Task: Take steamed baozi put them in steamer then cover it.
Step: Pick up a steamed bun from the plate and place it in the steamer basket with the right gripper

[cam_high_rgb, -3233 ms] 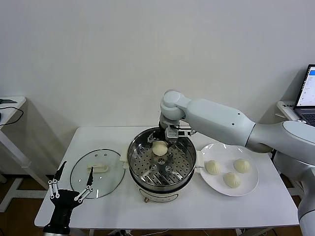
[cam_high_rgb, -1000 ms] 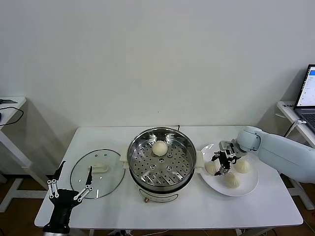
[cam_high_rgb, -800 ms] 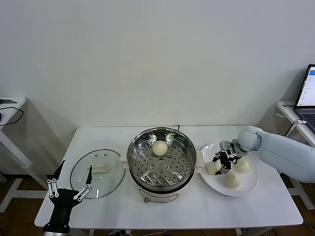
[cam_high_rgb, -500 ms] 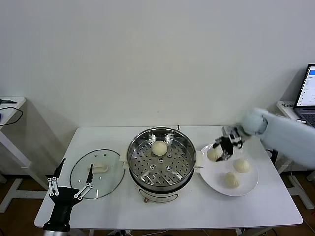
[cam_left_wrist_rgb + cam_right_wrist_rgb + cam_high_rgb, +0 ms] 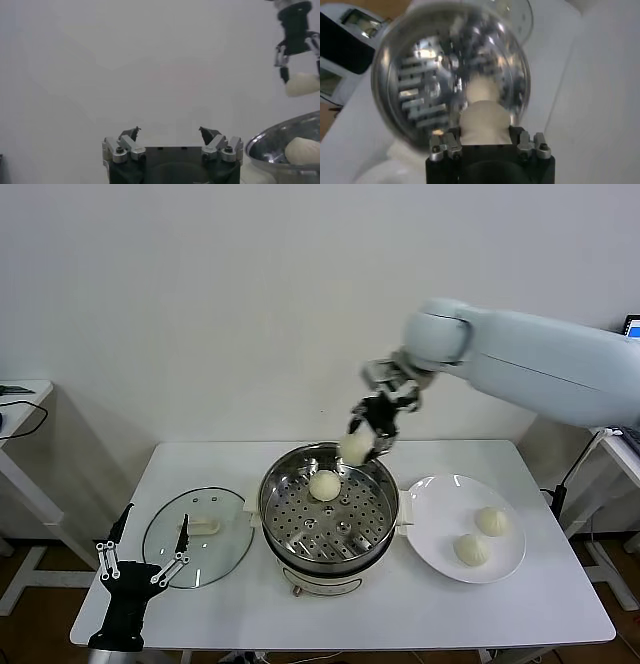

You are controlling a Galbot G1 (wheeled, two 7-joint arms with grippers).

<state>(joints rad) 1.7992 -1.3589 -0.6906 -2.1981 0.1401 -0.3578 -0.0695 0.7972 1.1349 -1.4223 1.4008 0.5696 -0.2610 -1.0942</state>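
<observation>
Right gripper (image 5: 366,434) clamping baozi (image 5: 354,449), above steamer (image 5: 327,504)

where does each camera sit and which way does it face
Head view: above, looking forward and down at the table; shows both arms, left claw parked low.
Left wrist view: behind the open left claw, facing the wall.
Right wrist view: behind the right claw, looking down into the steamer.
All three show the held bun and steamer.
</observation>
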